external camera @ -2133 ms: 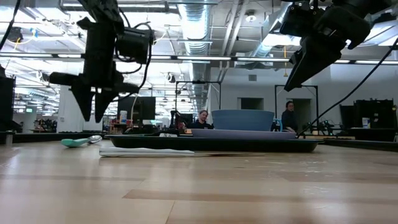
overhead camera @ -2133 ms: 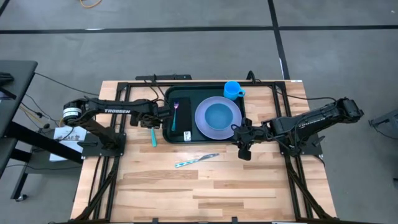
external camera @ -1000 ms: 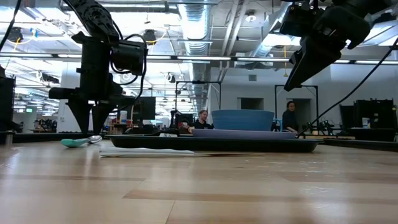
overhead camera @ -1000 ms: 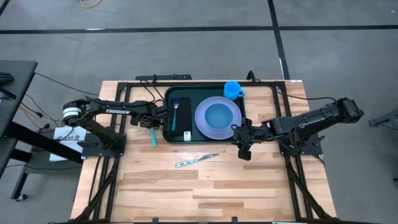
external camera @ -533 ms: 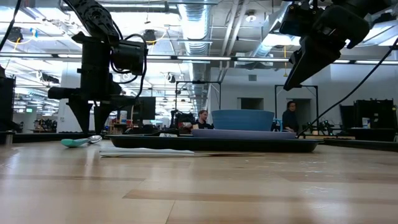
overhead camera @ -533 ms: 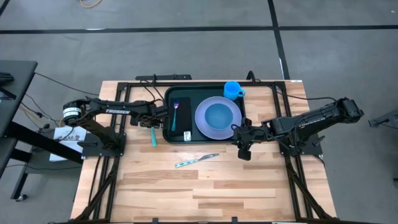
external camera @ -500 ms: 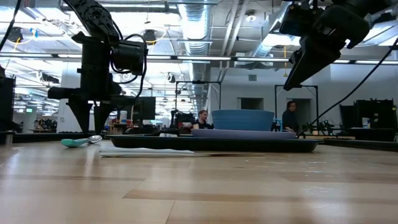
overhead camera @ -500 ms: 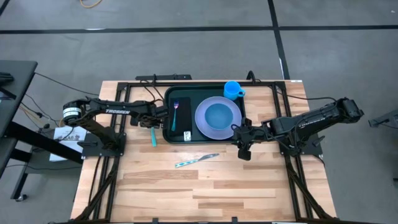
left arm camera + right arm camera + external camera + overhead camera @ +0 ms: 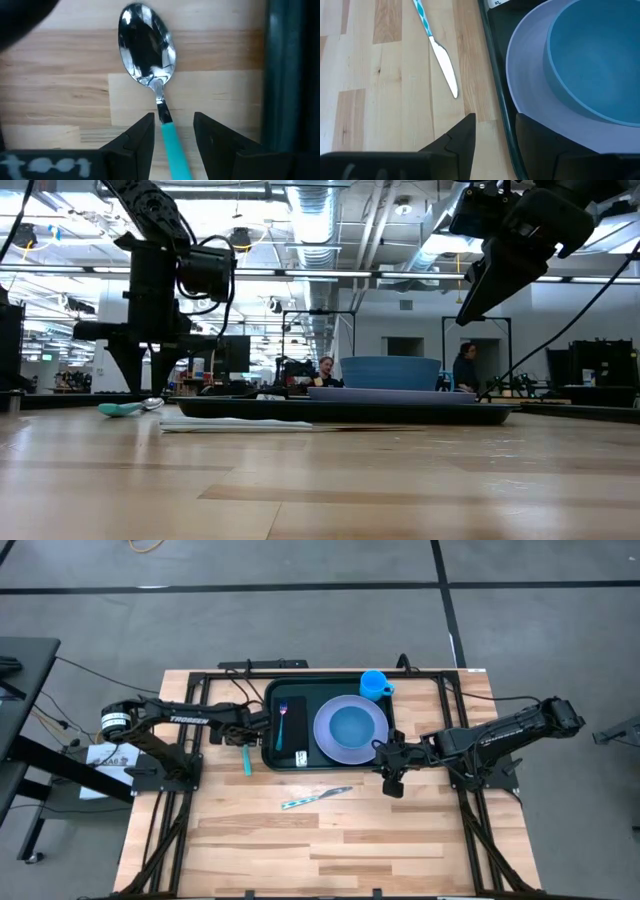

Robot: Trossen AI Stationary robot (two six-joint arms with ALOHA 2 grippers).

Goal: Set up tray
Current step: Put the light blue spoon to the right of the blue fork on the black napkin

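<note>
From above, the tray (image 9: 325, 730) sat at the bench's (image 9: 320, 840) far middle. The left gripper (image 9: 172, 131) stood open astride the spoon (image 9: 150, 65), gripping nothing: only its wrist view showed that. The right gripper (image 9: 492, 131), open and empty, hovered over the tray's rim near the knife (image 9: 440, 50).

Even, bright overhead light in the high view; soft short shadows under both arms on the table (image 9: 330, 840). Low view backlit by ceiling fixtures, arms reduced to near silhouettes, near tabletop soft and out of focus. Left wrist view: hard specular glare on the spoon (image 9: 146, 52) bowl, fingers (image 9: 137, 142) blurred. Right wrist view sharp on the knife (image 9: 440, 52), nearest edge blurred.
</note>
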